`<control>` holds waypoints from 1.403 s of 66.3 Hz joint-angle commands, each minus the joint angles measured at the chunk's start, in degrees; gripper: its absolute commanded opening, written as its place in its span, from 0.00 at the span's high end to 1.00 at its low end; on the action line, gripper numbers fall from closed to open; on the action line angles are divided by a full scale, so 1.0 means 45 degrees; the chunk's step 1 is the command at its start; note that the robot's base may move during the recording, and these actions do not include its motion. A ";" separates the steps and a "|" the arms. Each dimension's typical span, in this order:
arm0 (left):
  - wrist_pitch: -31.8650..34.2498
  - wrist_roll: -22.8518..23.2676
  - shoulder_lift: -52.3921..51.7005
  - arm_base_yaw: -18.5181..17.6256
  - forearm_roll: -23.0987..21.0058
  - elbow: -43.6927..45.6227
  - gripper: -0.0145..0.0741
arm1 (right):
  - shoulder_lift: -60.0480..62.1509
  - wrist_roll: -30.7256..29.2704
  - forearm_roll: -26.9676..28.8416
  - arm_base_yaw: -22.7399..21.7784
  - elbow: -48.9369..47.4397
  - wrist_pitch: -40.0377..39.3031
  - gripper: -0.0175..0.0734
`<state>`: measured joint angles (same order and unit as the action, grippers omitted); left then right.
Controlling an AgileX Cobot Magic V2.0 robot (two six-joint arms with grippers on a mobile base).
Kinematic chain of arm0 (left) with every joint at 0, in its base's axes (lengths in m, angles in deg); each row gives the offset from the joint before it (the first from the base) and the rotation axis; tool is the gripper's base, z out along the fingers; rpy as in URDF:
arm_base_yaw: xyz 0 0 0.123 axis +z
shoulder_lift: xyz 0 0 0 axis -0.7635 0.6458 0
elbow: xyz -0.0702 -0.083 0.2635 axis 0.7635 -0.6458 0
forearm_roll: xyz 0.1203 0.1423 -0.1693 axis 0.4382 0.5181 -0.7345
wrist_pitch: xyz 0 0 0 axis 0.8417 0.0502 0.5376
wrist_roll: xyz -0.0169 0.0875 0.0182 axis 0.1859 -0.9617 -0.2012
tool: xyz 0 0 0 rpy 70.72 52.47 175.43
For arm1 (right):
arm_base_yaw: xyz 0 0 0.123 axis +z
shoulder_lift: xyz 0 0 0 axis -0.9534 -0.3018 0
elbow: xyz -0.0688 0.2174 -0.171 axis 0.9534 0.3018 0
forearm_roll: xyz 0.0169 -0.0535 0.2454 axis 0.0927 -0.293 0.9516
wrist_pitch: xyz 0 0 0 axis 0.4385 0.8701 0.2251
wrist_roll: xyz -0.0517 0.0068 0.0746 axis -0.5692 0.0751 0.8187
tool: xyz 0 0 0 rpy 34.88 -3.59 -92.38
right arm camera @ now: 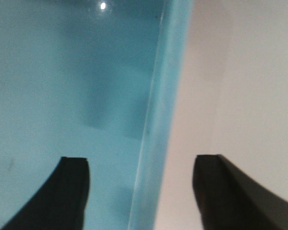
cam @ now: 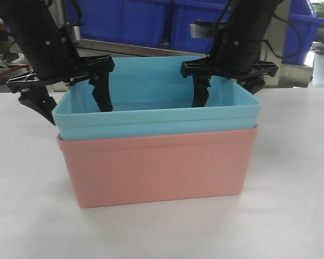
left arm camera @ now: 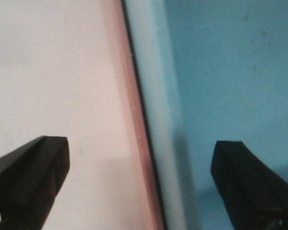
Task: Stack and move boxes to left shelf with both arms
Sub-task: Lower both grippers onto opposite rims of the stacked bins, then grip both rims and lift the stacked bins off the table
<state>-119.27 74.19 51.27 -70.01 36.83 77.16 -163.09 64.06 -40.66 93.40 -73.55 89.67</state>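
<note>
With left gripper and right gripper spread wide astride the sky-blue tub, nested in the salmon-pink tub on the tabletop, I risk pinching blue alone and unstacking them.

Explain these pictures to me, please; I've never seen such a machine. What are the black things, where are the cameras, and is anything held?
The black things belong to a two-armed robot; each is a claw with two fingers. The wide picture looks from the front. The other two come from wrist cameras, looking between the fingers. On the white table, a light blue tub sits nested in a pink tub. The left gripper and right gripper each straddle a side wall, one finger inside, one outside, jaws open, so nothing is gripped.
</note>
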 commanded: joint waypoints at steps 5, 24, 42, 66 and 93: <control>0.0330 0.0126 -0.0472 -0.0075 -0.0433 0.0351 0.33 | 0.0607 -0.0183 0.0002 -0.0008 -0.0392 -0.0566 0.53; -0.0014 0.0126 -0.0413 -0.0075 -0.0433 0.0351 0.66 | 0.0607 -0.0183 0.0002 -0.0008 -0.0392 -0.0497 0.75; 0.0008 0.0126 -0.0413 -0.0075 -0.0410 0.0351 0.84 | 0.0714 -0.0183 0.0002 -0.0008 -0.0392 -0.0418 0.75; -0.0130 0.0260 -0.1382 -0.0120 -0.0270 0.0351 0.84 | 0.2241 0.0227 -0.0459 -0.0008 -0.0392 -0.0316 0.75; 0.0013 0.1873 -0.4365 -0.0283 0.1480 0.0351 0.84 | 0.4022 0.0464 -0.0775 0.0142 -0.0363 0.0202 0.75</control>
<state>-121.69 81.78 38.26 -70.63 42.46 76.90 -149.92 65.43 -41.11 94.49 -73.48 92.37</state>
